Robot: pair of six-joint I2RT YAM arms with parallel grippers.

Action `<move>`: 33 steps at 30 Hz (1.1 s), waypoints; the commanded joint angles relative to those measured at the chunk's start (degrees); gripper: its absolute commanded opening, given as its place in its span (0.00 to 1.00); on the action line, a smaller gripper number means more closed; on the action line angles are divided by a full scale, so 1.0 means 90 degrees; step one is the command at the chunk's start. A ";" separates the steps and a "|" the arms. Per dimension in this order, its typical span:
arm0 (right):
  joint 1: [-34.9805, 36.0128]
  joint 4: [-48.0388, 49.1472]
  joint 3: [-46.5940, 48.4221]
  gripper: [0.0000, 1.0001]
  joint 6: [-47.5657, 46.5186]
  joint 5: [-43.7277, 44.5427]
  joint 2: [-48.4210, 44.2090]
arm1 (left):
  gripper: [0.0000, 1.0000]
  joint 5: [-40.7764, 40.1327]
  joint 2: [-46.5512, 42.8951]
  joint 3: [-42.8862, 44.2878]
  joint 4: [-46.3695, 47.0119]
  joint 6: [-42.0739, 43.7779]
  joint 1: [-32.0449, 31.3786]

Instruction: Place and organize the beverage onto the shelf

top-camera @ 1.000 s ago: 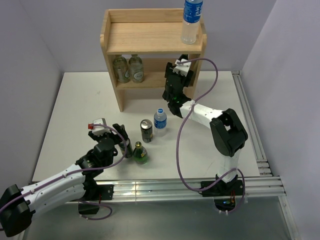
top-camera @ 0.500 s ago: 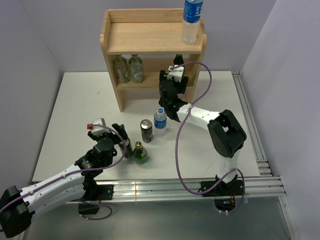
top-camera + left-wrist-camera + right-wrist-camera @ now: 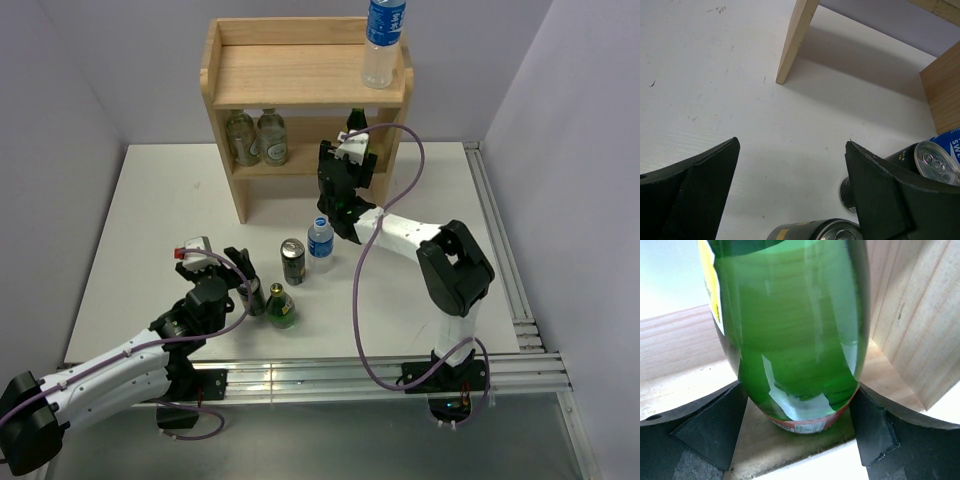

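The wooden shelf (image 3: 300,75) stands at the back. A water bottle (image 3: 384,38) stands on its top tier at the right. A green glass bottle (image 3: 356,122) stands at the right end of the lower tier, and in the right wrist view (image 3: 795,325) it rests on the shelf board. My right gripper (image 3: 354,140) is open, with its fingers (image 3: 705,425) flanking the bottle's base. A second water bottle (image 3: 320,243), a dark can (image 3: 293,261), a second green bottle (image 3: 282,307) and another can (image 3: 255,298) stand on the table. My left gripper (image 3: 246,290) is open over that can (image 3: 815,231).
Two pale glass bottles (image 3: 256,137) stand at the left of the lower tier. The shelf's side panel (image 3: 910,315) is close to the right of the green bottle. In the left wrist view the shelf leg (image 3: 795,40) and a can top (image 3: 936,161) show.
My right gripper has lowered slightly at the lower tier, its open fingers still around the green bottle standing there. The left arm has not moved.
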 commanded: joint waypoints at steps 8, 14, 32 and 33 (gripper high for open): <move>0.0121 -0.1728 -0.0785 0.87 0.1248 0.0271 -0.0253 | 0.94 -0.0036 -0.0087 0.0069 0.0098 -0.0043 0.0026; 0.0209 -0.1748 -0.1166 0.87 0.1386 0.0193 -0.0478 | 0.94 -0.0046 -0.0058 0.0079 0.0088 -0.0053 0.0026; 0.1087 -0.2206 -0.2162 0.87 0.1912 0.0700 -0.1913 | 0.94 -0.0055 -0.0019 0.0108 0.0079 -0.0053 0.0026; 0.1156 -0.2352 -0.2269 0.87 0.1971 0.0769 -0.2097 | 0.94 -0.0046 -0.0009 0.0099 0.0079 -0.0043 0.0026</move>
